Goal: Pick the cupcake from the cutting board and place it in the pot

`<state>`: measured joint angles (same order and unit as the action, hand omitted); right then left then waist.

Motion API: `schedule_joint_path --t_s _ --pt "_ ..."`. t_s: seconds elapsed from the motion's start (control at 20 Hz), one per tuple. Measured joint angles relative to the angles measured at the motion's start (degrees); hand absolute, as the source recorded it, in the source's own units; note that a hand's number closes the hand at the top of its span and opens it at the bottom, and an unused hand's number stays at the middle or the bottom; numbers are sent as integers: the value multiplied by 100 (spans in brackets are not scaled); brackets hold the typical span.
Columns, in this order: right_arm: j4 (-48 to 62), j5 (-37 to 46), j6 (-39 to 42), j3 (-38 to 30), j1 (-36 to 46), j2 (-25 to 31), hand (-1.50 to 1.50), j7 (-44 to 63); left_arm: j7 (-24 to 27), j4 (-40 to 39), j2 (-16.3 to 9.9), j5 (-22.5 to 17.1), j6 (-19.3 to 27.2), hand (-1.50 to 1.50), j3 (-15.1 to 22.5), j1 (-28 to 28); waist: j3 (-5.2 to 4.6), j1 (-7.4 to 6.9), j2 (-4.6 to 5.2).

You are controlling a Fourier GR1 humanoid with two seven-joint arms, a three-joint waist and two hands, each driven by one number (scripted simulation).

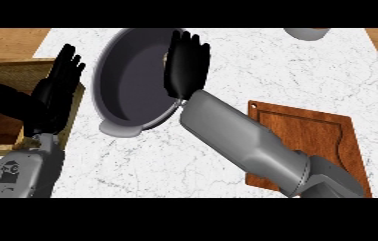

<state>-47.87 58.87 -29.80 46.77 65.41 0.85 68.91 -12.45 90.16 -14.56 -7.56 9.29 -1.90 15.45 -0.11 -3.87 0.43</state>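
Pot (125,92) as landmark: right hand (186,67) hovers over its right rim, fingers curled round something, likely the cupcake (167,59), mostly hidden. Cutting board (306,135) right of pot, bare. Advice: release low, inside rim. Left hand (59,87) rests left of pot, fingers straight.

My black right robot hand (186,67) stretches up and to the left on its long grey forearm, whether its fingers hold anything is hidden. My black left robot hand (59,85) rests open at the left edge, fingers up.
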Motion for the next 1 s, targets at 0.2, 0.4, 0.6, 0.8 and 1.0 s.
schedule_joint_path --t_s 0.2,0.4,0.6,0.8,1.0 --pt "265 -315 -226 -146 -215 -7 -150 -174 16 17 40 -4 -17 0 25 13 4 -39 35" --pt "323 -804 -640 -431 -573 8 -150 -486 8 45 95 50 36 0 69 49 11 -57 41" --pt "274 -1551 -1205 -692 -773 -17 -150 -964 -35 51 117 72 32 0 109 131 17 -104 56" --pt "99 -2074 -1875 -854 -866 -42 -150 -1403 50 14 135 65 -6 0 102 89 19 -147 88" --pt "-165 -2427 -2623 -1025 -977 -49 -150 -1914 95 9 98 47 -16 0 22 27 20 -84 74"
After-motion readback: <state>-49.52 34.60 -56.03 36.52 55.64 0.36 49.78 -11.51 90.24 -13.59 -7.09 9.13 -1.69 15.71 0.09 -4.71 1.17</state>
